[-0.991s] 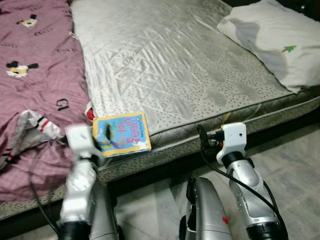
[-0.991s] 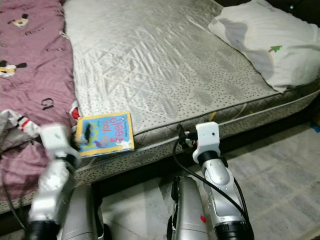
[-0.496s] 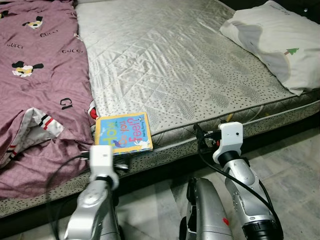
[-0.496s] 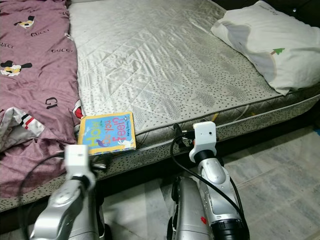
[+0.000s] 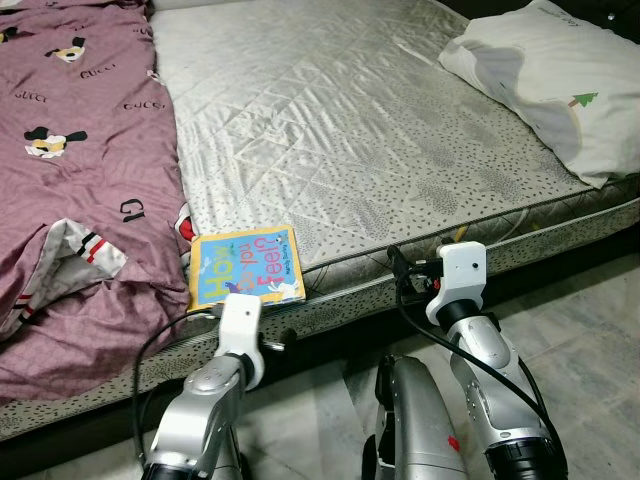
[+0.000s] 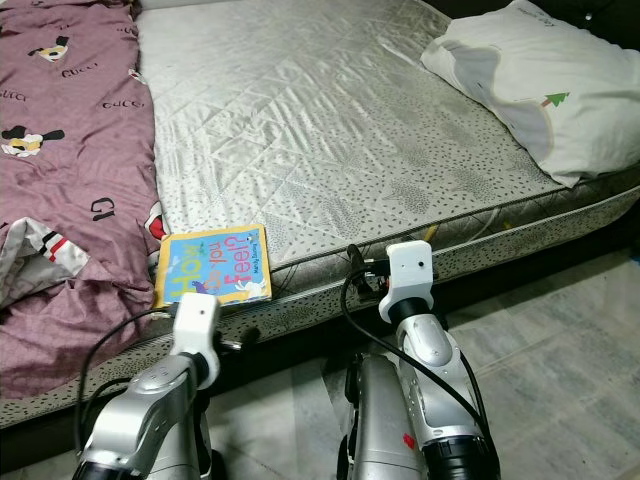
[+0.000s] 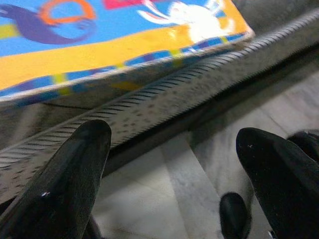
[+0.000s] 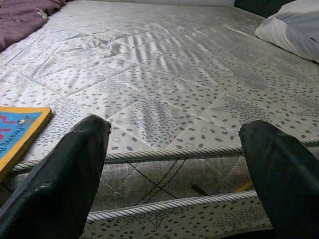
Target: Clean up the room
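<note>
Glossy book [image 5: 247,266], satiny quilted mattress [image 5: 340,130]

bedroom | bare quilted mattress [image 5: 340,130] | white pillow [image 5: 550,80] | maroon blanket [image 5: 70,170]

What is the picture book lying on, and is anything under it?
The picture book lies flat at the mattress front edge, beside the purple duvet. Whether anything sits beneath it is hidden by the book itself.

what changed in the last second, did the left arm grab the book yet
No grab yet. The left gripper has dropped from beside the book to below the mattress edge and swung inward under the book, fingers open and empty. The book, right gripper, pillow and blanket have not shifted.
</note>
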Robot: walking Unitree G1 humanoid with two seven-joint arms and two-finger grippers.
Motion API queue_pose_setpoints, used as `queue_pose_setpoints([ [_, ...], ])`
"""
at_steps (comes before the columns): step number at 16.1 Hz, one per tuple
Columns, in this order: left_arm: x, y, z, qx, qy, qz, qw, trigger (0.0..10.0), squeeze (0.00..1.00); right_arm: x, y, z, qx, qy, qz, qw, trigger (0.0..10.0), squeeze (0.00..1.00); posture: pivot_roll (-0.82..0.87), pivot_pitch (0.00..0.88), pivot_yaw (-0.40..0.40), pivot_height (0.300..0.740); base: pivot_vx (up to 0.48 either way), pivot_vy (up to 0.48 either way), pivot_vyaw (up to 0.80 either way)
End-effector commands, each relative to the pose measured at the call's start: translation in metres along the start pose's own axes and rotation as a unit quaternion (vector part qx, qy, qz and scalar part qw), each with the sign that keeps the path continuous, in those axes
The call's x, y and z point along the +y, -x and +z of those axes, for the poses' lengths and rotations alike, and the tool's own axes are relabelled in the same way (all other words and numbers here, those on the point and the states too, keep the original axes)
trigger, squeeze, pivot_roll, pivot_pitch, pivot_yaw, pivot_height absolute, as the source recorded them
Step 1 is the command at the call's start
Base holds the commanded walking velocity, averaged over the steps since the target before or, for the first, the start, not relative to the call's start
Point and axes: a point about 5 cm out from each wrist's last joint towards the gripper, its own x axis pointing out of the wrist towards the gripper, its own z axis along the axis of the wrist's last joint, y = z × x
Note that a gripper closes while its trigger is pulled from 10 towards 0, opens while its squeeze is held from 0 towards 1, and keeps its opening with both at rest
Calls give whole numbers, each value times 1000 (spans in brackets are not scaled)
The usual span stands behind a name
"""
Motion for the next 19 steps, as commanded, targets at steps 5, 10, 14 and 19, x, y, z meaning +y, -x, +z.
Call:
queue_pose_setpoints([
  [5, 7, -14, 7, 6, 1, 6, 1000, 10000, 0, -3, -1, 0, -2, 4, -7, 1000, 10000, 0, -18, 76, 11, 511, 0, 0, 0],
  [10, 18, -34, 25, -9, 8, 15, 1000, 10000, 0, -3, -1, 0, -2, 6, -7, 1000, 10000, 0, -36, 72, 7, 511, 0, 0, 0],
  [14, 27, -47, 49, -29, 6, 28, 999, 10000, 0, -3, 0, 0, -2, 8, -7, 1000, 10000, 0, -47, 70, 5, 511, 0, 0, 0],
  [19, 35, -51, 89, -83, 7, 42, 996, 10000, 0, -3, 1, 0, -1, 11, -7, 1000, 10000, 0, -52, 69, 4, 511, 0, 0, 0],
])
